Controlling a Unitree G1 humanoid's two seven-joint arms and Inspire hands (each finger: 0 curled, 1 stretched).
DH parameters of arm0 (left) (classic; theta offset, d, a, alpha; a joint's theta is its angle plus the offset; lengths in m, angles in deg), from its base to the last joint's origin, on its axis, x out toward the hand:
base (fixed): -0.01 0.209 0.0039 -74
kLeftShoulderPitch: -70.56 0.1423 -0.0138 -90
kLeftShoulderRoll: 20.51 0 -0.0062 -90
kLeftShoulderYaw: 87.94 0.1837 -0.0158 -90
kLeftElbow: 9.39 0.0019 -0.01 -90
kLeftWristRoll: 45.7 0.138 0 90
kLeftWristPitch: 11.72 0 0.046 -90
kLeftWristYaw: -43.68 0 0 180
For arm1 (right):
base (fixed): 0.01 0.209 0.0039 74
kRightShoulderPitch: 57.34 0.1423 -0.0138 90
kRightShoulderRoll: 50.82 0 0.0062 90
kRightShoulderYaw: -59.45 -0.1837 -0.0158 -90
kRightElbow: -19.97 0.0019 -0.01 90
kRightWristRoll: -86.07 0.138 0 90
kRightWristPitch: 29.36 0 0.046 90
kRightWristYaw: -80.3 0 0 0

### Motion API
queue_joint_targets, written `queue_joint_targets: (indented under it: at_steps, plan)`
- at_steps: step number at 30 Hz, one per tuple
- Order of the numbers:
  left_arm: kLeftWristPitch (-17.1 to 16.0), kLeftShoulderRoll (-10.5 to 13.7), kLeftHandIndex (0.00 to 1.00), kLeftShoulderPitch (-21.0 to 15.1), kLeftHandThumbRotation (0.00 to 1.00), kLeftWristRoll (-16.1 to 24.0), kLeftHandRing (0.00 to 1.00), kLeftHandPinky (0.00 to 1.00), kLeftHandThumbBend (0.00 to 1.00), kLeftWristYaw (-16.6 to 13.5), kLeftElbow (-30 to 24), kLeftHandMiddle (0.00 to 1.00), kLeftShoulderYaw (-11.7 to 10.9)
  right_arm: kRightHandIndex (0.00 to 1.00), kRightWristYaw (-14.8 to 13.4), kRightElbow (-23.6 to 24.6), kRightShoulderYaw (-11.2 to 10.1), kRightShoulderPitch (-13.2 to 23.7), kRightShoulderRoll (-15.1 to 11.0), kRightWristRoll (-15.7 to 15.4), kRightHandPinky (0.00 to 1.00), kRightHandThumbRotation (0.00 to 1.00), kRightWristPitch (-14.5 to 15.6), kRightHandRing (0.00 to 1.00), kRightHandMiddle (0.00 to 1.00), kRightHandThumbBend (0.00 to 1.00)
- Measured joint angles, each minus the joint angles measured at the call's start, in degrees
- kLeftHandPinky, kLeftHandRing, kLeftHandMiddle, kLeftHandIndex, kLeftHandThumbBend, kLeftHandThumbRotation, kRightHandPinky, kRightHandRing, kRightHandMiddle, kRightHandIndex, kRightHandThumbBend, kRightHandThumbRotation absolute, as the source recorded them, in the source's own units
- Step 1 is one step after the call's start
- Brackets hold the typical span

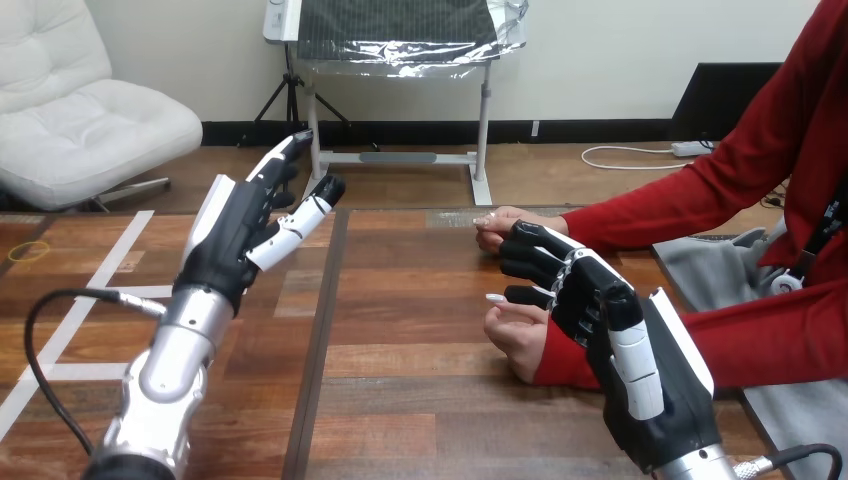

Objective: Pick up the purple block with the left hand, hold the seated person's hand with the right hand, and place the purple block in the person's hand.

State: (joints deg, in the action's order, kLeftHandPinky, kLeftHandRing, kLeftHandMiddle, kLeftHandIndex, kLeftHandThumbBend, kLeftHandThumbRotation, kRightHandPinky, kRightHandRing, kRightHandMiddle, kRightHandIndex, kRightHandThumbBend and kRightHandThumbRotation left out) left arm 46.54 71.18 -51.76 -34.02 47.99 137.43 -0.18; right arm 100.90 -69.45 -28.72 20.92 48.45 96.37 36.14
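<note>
We count two robot hands over the one counter. The left hand is raised above the counter's left half, its fingers straight and spread, grasping nothing. We also count two hands of the person coming in from the right: the right hand sits between them, just beside the person's farther hand and overlapping the wrist of the person's nearer hand, and we cannot tell whether it grips either.
</note>
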Motion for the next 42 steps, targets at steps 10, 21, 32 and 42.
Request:
queue_joint_targets:
  at_steps: [10, 21, 32, 42]
  plan:
    - [2.80, 1.89, 0.96, -4.99, 0.65, 4.27, 0.97, 0.99, 0.51, -1.83, 6.48, 0.97, 2.18, 0.83, 0.19, 0.00, -0.02, 0.00, -0.05, 0.07, 0.78, 1.00, 0.02, 0.83, 0.83, 0.82]
    - [6.06, 3.30, 0.94, -9.46, 0.65, 9.49, 0.96, 1.00, 0.50, -4.73, 11.16, 0.96, 5.24, 0.82, 0.34, 0.00, -0.03, 0.00, -0.05, 0.09, 0.78, 1.00, 0.02, 0.83, 0.82, 0.82]
    - [9.30, 4.56, 0.94, -13.19, 0.65, 12.54, 0.97, 1.00, 0.49, -6.07, 14.02, 0.96, 7.87, 0.82, 0.47, 0.00, -0.11, 0.01, -0.05, 0.27, 0.78, 1.00, 0.02, 0.83, 0.82, 0.82]
    - [13.19, 5.31, 0.92, -16.51, 0.69, 15.43, 0.96, 1.00, 0.52, -7.51, 15.94, 0.95, 10.36, 0.81, 0.62, 0.00, -0.12, 0.01, -0.05, 0.28, 0.78, 1.00, 0.00, 0.82, 0.82, 0.82]
